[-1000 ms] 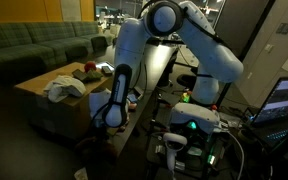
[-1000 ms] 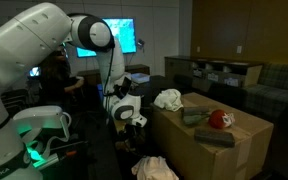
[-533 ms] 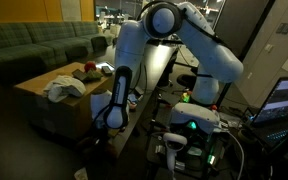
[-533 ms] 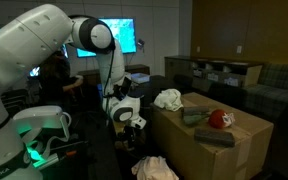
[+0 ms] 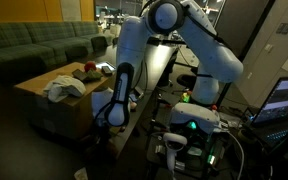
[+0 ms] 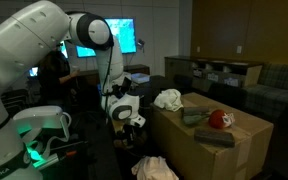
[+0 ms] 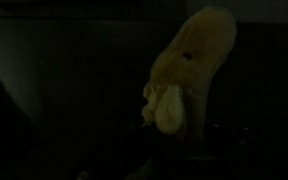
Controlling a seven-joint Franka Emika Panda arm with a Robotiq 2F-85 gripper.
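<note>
This looks like a robotics lab set up in an office lounge. A low cardboard box (image 6: 224, 135) stands on a dark table. Behind the box runs a long green sofa (image 5: 29, 45), and beyond the box in an exterior view a low shelf (image 6: 219, 70) holds storage bins. Just off the box's end, a white robot arm (image 5: 199, 45) rises from a stand with a green-lit control box (image 5: 191, 126) and loose cables. A large wall screen (image 6: 119, 35) glows farther from the box, and a lit monitor (image 5: 284, 100) stands past the stand. The room is dim; the figure (image 6: 54, 70) near the screen may be a person.
</note>
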